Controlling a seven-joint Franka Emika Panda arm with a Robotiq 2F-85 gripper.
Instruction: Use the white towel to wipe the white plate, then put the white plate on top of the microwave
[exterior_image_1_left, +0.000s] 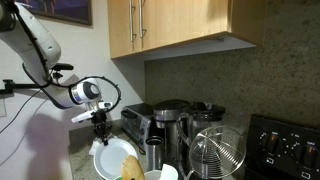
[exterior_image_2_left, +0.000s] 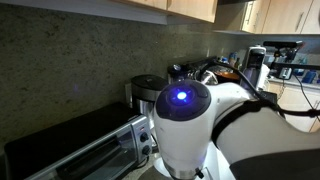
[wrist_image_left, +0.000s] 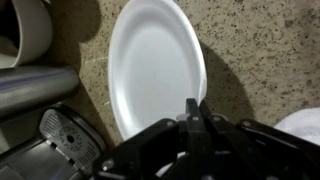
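Observation:
The white plate (wrist_image_left: 155, 65) fills the middle of the wrist view and casts a wide shadow on the speckled counter. My gripper (wrist_image_left: 197, 112) is shut, its two fingers pressed together on the plate's near rim. In an exterior view the gripper (exterior_image_1_left: 101, 128) hangs just above the plate (exterior_image_1_left: 113, 158), which looks tilted. A bit of the white towel (wrist_image_left: 306, 124) shows at the right edge of the wrist view. The silver microwave-like oven (exterior_image_1_left: 140, 122) stands behind the plate against the wall and also shows in an exterior view (exterior_image_2_left: 80, 150).
A white cup (wrist_image_left: 30, 30) and a metal cylinder (wrist_image_left: 30, 90) lie left of the plate. A yellow object (exterior_image_1_left: 132, 168), a steel tumbler (exterior_image_1_left: 154, 152), a glass jug (exterior_image_1_left: 218, 152) and a coffee maker (exterior_image_1_left: 172, 118) crowd the counter. Wooden cabinets (exterior_image_1_left: 180, 25) hang overhead.

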